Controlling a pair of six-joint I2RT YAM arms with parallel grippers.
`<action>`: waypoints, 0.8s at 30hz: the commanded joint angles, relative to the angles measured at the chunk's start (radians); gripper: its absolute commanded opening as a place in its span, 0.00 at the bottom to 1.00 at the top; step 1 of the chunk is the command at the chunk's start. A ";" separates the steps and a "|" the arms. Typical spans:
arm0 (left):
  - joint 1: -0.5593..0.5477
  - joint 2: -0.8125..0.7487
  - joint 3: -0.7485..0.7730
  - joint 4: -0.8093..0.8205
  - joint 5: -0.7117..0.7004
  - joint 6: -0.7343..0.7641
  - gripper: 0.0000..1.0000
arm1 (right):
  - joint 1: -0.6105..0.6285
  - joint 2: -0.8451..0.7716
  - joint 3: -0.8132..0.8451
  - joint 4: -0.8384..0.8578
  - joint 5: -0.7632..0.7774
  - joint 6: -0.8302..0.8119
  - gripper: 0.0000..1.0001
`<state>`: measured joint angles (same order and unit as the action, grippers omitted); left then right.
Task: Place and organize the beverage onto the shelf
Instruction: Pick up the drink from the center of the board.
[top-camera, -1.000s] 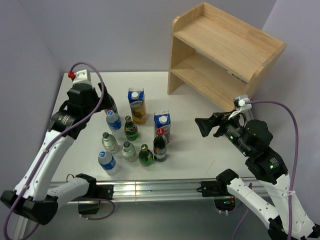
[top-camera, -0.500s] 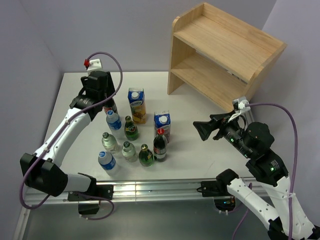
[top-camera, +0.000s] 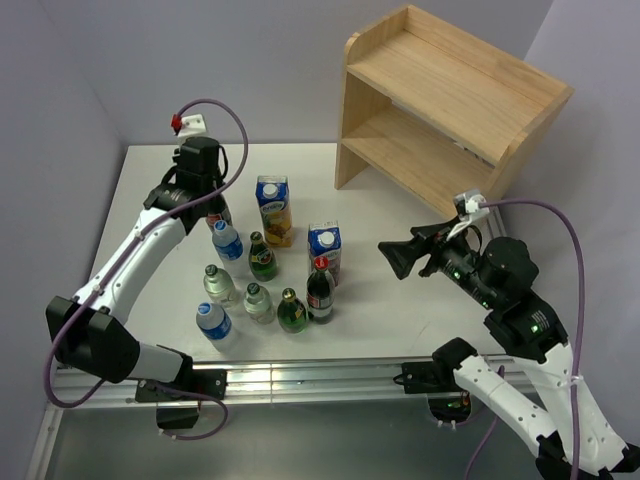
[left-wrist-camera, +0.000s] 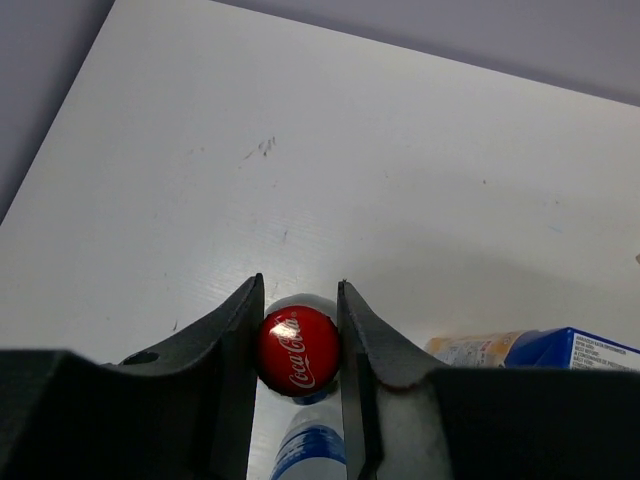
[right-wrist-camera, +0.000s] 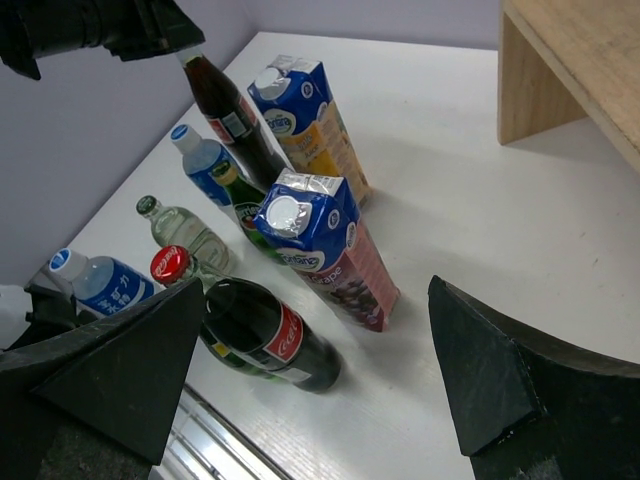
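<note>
Between the fingers (left-wrist-camera: 232, 345) of my left gripper (left-wrist-camera: 299, 290) sat the red cap of a cola bottle (left-wrist-camera: 298, 348), and both pads pressed against it in a tight pinch. My right gripper (top-camera: 393, 256) hung spread wide and held nothing, high over the table to the right of a juice carton (right-wrist-camera: 320, 250), with the shelf (top-camera: 440, 100) well apart beyond it.

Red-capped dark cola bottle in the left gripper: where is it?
Top view, back left: the cola bottle, clamped by the left gripper, is just left of the blue-topped orange juice carton, behind a blue-capped water bottle.
</note>
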<state>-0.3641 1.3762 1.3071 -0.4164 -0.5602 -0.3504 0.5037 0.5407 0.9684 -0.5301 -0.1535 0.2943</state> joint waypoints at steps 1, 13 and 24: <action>0.004 0.012 0.128 0.050 -0.081 0.054 0.00 | 0.004 0.057 0.016 0.085 -0.040 -0.012 1.00; 0.027 -0.002 0.420 -0.059 -0.145 0.146 0.00 | 0.004 0.218 0.124 0.229 -0.136 -0.017 1.00; 0.024 -0.069 0.756 -0.295 -0.124 0.142 0.00 | 0.062 0.455 0.412 0.248 -0.183 -0.055 0.99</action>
<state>-0.3359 1.4261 1.9015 -0.7765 -0.6411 -0.2260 0.5297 0.9516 1.2919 -0.3283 -0.3271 0.2787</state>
